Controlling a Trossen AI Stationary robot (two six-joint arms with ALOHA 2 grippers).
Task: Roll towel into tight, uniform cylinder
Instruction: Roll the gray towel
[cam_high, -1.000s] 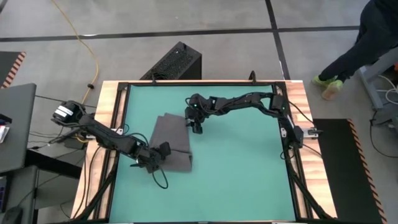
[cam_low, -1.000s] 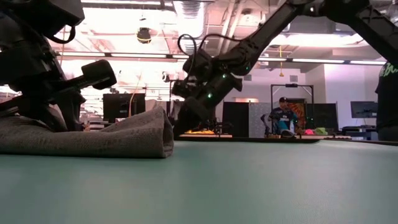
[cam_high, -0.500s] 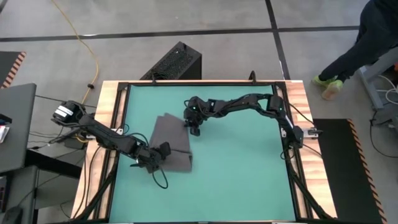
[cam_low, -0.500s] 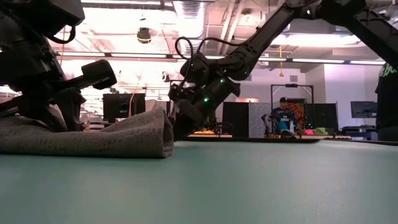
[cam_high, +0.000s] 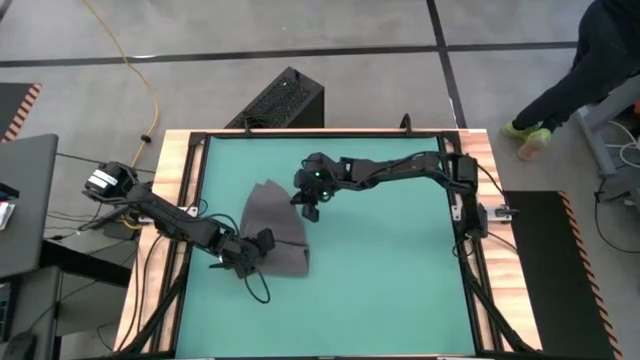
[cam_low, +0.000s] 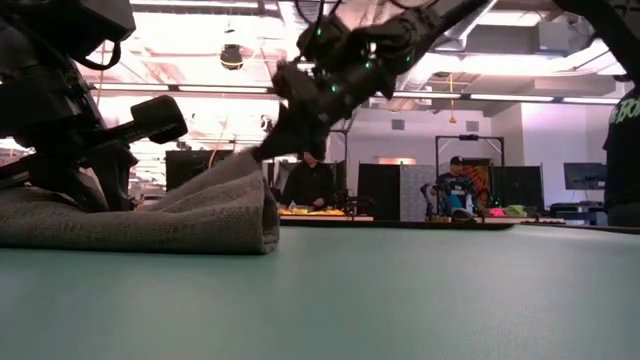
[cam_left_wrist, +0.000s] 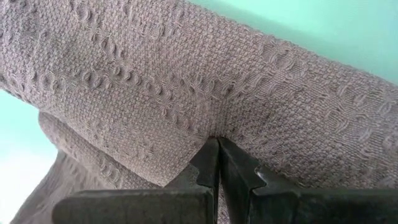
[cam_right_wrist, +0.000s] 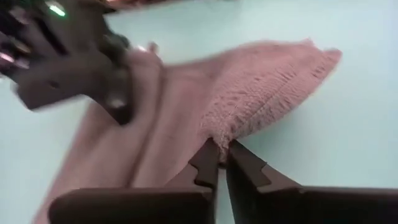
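Towel (cam_high: 274, 228) sits left of centre on your green mat (cam_high: 390, 270), a grey folded cloth bunched thicker along its near edge. Taking the high view as your clock face, with twelve at the far side of the table, the left gripper (cam_high: 250, 256) is at about seven o'clock on the cloth, pressed down at its near corner. Its wrist camera shows you the two fingers (cam_left_wrist: 217, 163) closed together with the grey weave under their tips, so it is only pressing on the towel (cam_left_wrist: 186, 93) there. Farther back, at about one o'clock on the cloth, the right gripper (cam_high: 303, 197) has its fingers nearly together on the far corner; its wrist camera shows you a fringed fold of towel (cam_right_wrist: 249, 99) pinched between the tips (cam_right_wrist: 219, 158). From table height you can see that corner raised off the mat, the cloth (cam_low: 180, 210) sloping up to the gripper (cam_low: 268, 150). Beyond the table, a person (cam_low: 309, 180) stands in the room, and another (cam_low: 456, 188) sits farther off.
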